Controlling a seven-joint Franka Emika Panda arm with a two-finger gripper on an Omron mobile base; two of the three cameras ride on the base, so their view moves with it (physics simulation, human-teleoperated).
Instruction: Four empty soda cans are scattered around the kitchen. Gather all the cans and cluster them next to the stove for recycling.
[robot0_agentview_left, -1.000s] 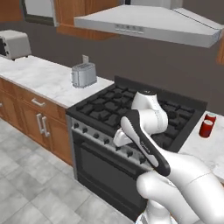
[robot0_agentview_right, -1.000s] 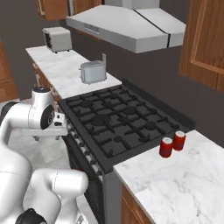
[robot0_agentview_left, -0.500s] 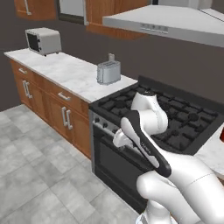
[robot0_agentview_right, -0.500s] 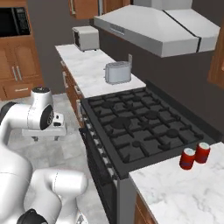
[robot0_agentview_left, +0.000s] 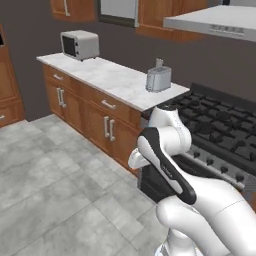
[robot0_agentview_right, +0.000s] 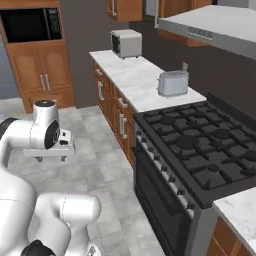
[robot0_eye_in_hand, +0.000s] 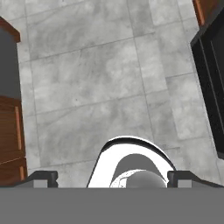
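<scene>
- The whole picture swung over that last second: the base was driving, turning away from the right-hand counter, and the camera went with it, so none of the kitchen's things shifted themselves.
- The two soda cans that had stood together on the marble just right of the stove (robot0_agentview_right: 200, 155) slid toward the frame's edge half a second back and had left the base views by now; judged from that, they sat where they were, beside the cooktop.
- In their place the long left counter (robot0_agentview_left: 107, 77) had come into view, with the toaster (robot0_agentview_left: 158, 79) near the stove's left edge and the microwave (robot0_agentview_left: 79, 44) at the far end.
- The right base view also took in a built-in microwave (robot0_agentview_right: 31, 25) set in tall wooden cabinets.
- The gripper (robot0_eye_in_hand: 111, 178) rode tucked over the tiled floor (robot0_eye_in_hand: 100, 83), its two fingertips (robot0_eye_in_hand: 43, 178) spread as wide as they go and nothing between them.
- The arm's pose barely altered through the turn; it was carried along rather than reaching.
- My read: two cans looked delivered next to the stove, and the robot was heading off empty-handed to hunt for the remaining ones.
- No red can could be made out on the left counter or the floor ahead, so the search had to go on further.
</scene>
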